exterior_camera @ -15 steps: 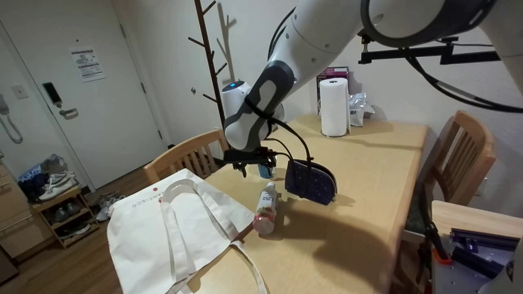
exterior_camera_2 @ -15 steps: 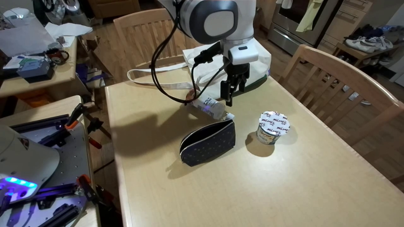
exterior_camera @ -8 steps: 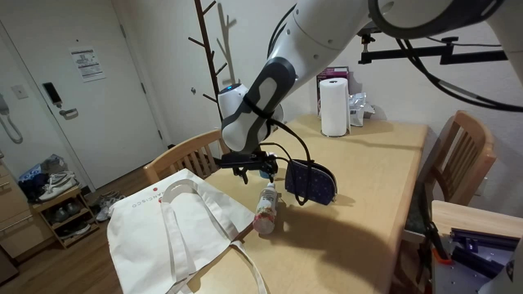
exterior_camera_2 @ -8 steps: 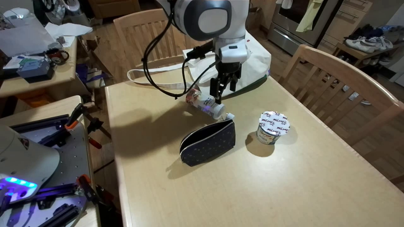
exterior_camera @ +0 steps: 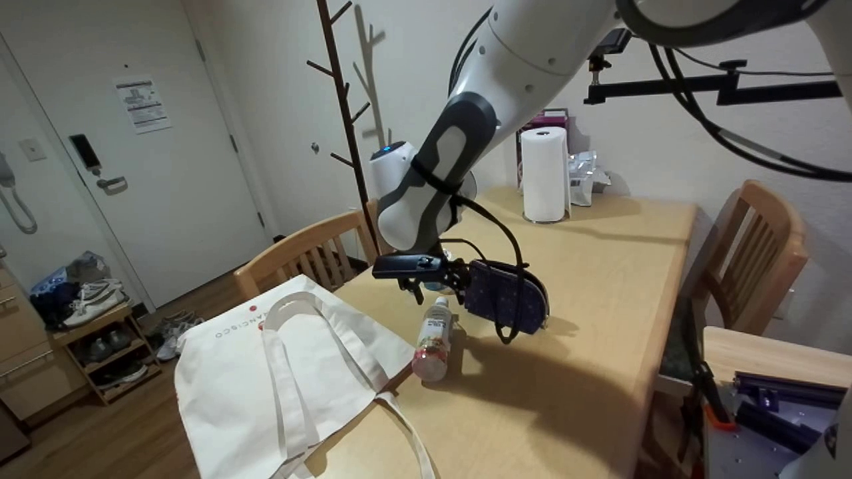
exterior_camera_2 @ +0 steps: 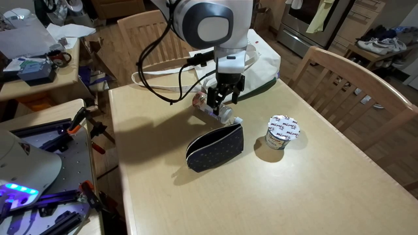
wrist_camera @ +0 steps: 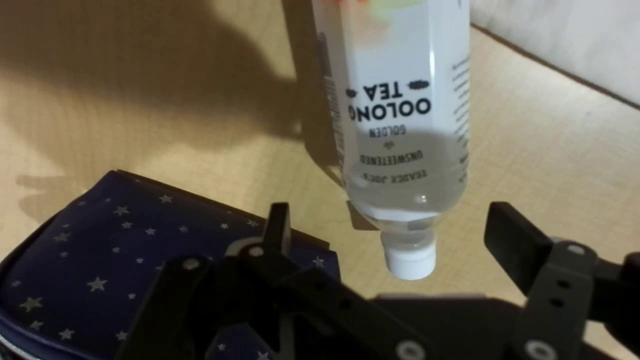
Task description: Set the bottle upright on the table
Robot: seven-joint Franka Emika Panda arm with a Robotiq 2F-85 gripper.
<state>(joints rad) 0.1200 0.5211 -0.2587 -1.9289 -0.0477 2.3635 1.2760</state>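
1. A dark blue pouch (exterior_camera_2: 217, 151), dotted with pale stars, is stood on the table (exterior_camera_2: 294, 195) with its mouth parted at the top.
2. The bottle (exterior_camera: 432, 349) is laid on its side on the table, just beside the pouch; its white cap (wrist_camera: 411, 262) is set nearest the pouch's end and its base is turned away.
3. "OOLONG TEA" is printed on the bottle's label (wrist_camera: 392, 107), shown upside down in the wrist view.
4. The gripper (wrist_camera: 390, 226) is held above the bottle's neck end, near the pouch; its fingers (wrist_camera: 517, 245) are spread well apart, and in the wrist view the cap is seen between them, touched by neither.
5. The fingers' height above the table cannot be judged with confidence; in the wrist view the pouch is partly covered by one.
6. A white tote bag (exterior_camera: 226, 372) is spread across the bottle from the pouch, partly past the table's edge.
7. A lidded cup (exterior_camera_2: 283, 129) is placed upright near the pouch, off its end by the cap.
8. Well apart from the pouch, a paper towel roll (exterior_camera: 544, 174) is stood upright on the table, a silver packet (exterior_camera: 582, 179) just beside it.
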